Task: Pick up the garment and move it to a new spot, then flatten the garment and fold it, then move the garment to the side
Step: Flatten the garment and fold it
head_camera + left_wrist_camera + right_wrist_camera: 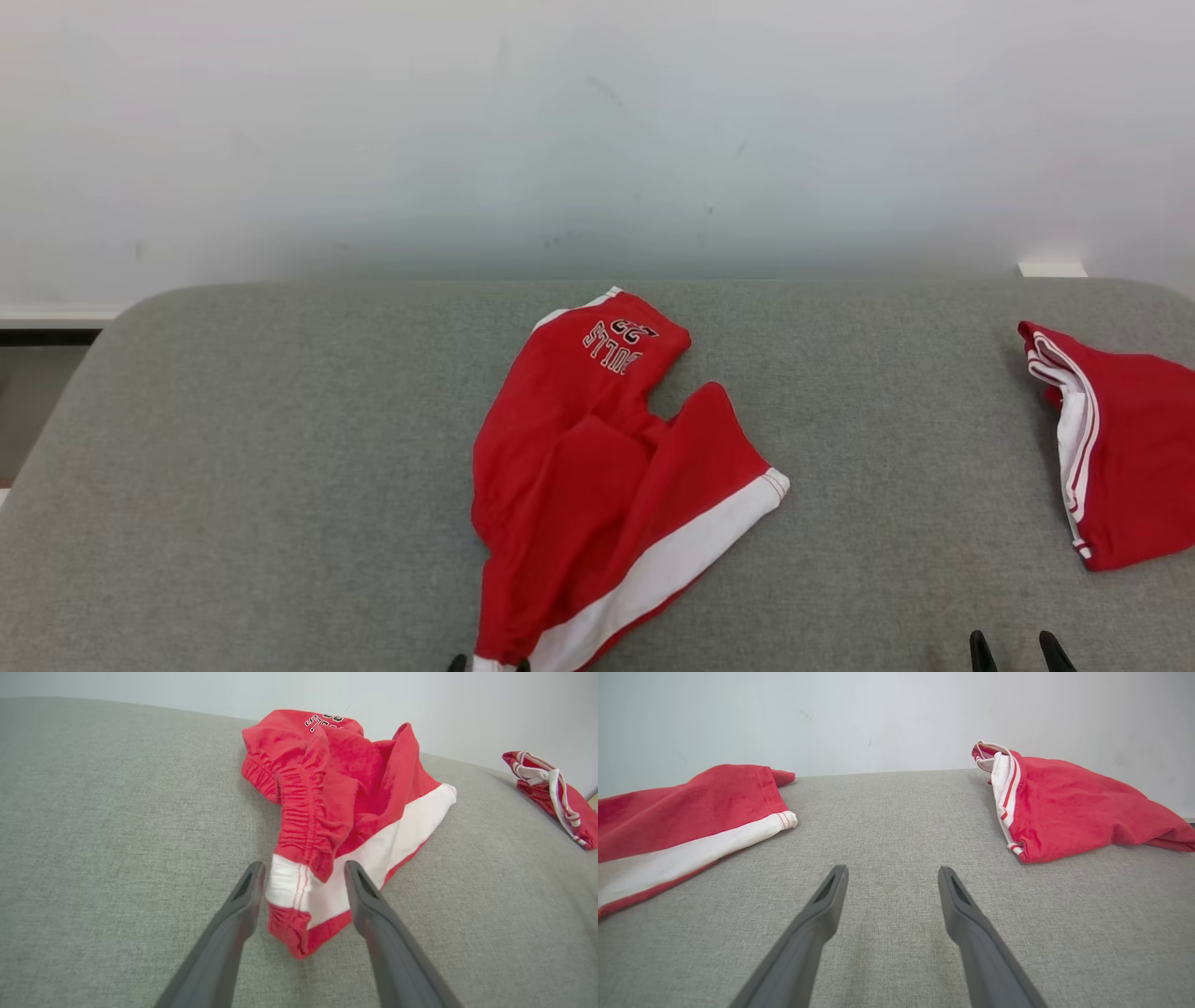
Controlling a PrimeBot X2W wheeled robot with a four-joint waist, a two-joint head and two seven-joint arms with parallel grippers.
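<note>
Setting: pale wall behind a grey, fabric-covered table.

Item 1, garment: red shorts with a white side stripe and lettering on one leg. Location: middle of the table, reaching down to its near edge. Condition: crumpled, legs overlapping, elastic waistband bunched; neither flat nor folded.

Item 2, second red garment: white and red trim, lying folded at the right edge of the table, well apart from item 1.

Item 3, left hand: fingers spread, one on each side of the garment's near corner, where the white stripe meets the waistband. The cloth lies between them unpinched and rests on the table.

Item 4, right hand: fingers spread and empty, low over bare table between the two red pieces, touching neither.

Task status, as judged: the pick-up and move are done, the flattening is next. The left hand appears to have just let go of the corner, and nothing is gripped or lifted. Left to do: the flattening, the fold, and the final shift to the side. Given the bunching, the flattening will probably need both hands.
</note>
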